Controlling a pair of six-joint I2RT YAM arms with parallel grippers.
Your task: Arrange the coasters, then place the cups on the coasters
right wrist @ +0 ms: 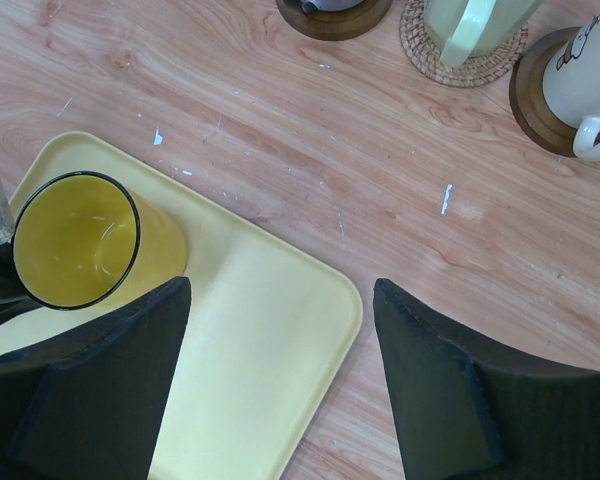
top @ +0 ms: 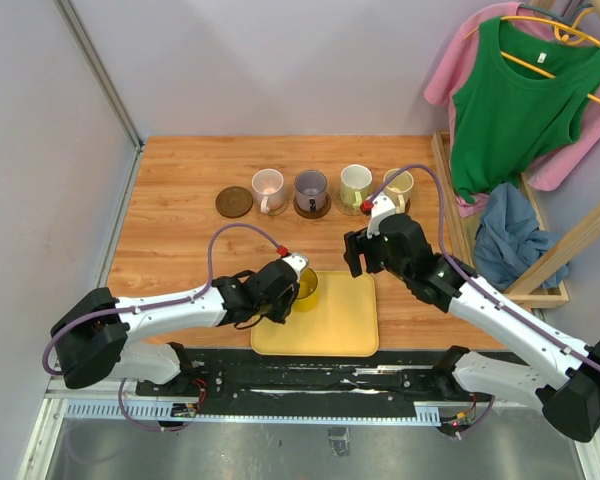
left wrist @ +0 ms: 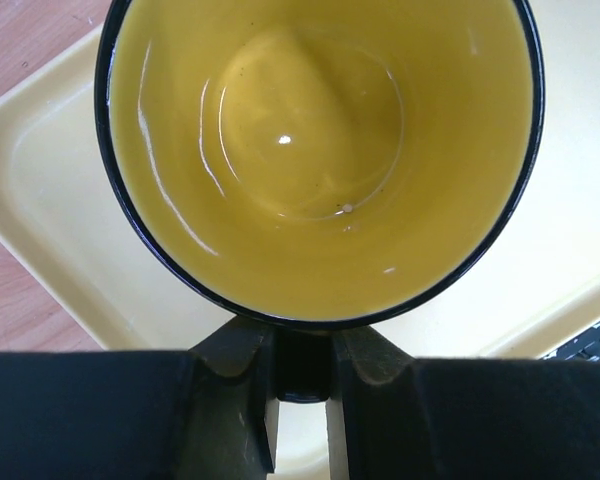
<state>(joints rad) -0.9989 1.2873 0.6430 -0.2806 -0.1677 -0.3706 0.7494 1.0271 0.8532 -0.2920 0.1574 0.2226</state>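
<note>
Left tool [left wrist: 302,400]: jaws narrowed onto a dark part at the near rim of the yellow cup [left wrist: 320,150], which stands on the yellow tray [left wrist: 40,200] directly ahead of it. Right tool [right wrist: 280,290]: jaws wide, holding nothing, above the tray's corner. Beyond it on the desk [right wrist: 380,150], the cream cup [right wrist: 590,70] sits on a dark coaster [right wrist: 528,100].

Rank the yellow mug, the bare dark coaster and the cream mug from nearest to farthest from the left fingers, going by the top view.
From the left fingers:
1. Yellow mug: right at the fingers, on the tray.
2. Bare dark coaster: left end of the back row.
3. Cream mug: right end of that row.
</note>
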